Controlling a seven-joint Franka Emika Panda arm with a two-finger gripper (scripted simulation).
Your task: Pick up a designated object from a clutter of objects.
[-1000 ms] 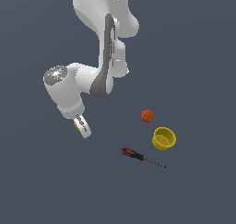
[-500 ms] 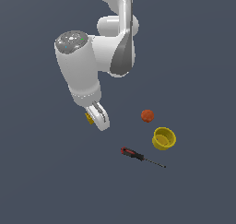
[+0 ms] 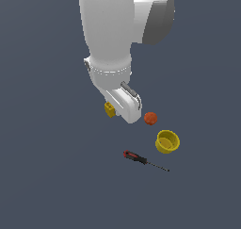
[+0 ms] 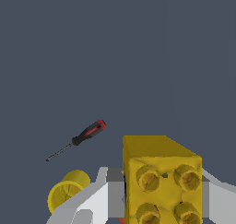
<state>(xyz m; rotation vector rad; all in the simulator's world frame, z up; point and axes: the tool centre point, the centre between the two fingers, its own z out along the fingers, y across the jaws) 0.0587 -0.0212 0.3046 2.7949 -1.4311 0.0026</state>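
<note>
Grey floor — yellow block (image 4: 161, 177) between fingers (image 4: 103, 191)

No text, label, brand, number or sign can be read in either view. The yellow block (image 4: 161, 179) is marked only by round studs, the screwdriver (image 3: 144, 160) bears plain red and black on its handle, and nothing is printed on the yellow bowl (image 3: 168, 141) or the arm's white casing.

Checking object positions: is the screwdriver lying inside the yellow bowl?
No. In the exterior view the screwdriver lies on the floor beside the yellow bowl, apart from it.
</note>
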